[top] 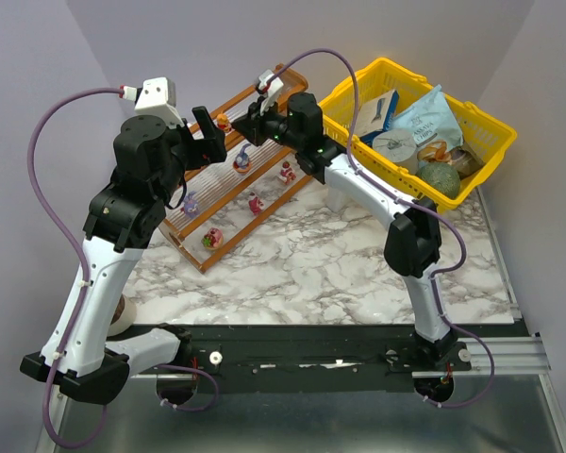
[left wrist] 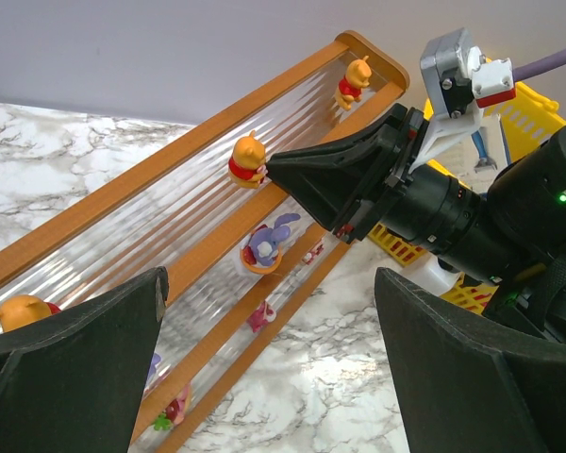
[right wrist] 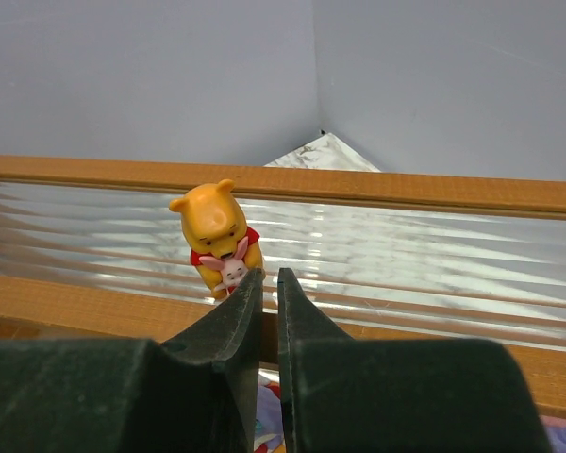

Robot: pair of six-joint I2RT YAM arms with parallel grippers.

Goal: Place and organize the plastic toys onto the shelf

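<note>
Yellow bear toy (right wrist: pixel 214 222): upright on the top tier of the shelf (right wrist: pixel 424 189), the tier's long axis running 9-to-3 o'clock in the right wrist view. Right end effector (right wrist: pixel 268 276) sits just beside it, bear at about 11 o'clock off the tips, jaws nearly clenched on nothing, contact not resolvable. Left end effector (top: pixel 209 140) hangs fully released and empty, farther off; judged: any nudge or regrasp falls to the right arm, tips shifting toward 11 o'clock.

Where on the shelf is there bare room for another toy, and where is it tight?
Free: the top tier's ribbed stretch between the middle bear and the near-end bear, and the marble table in front of the shelf. Tight: around the middle bear, where the right gripper hangs.
</note>
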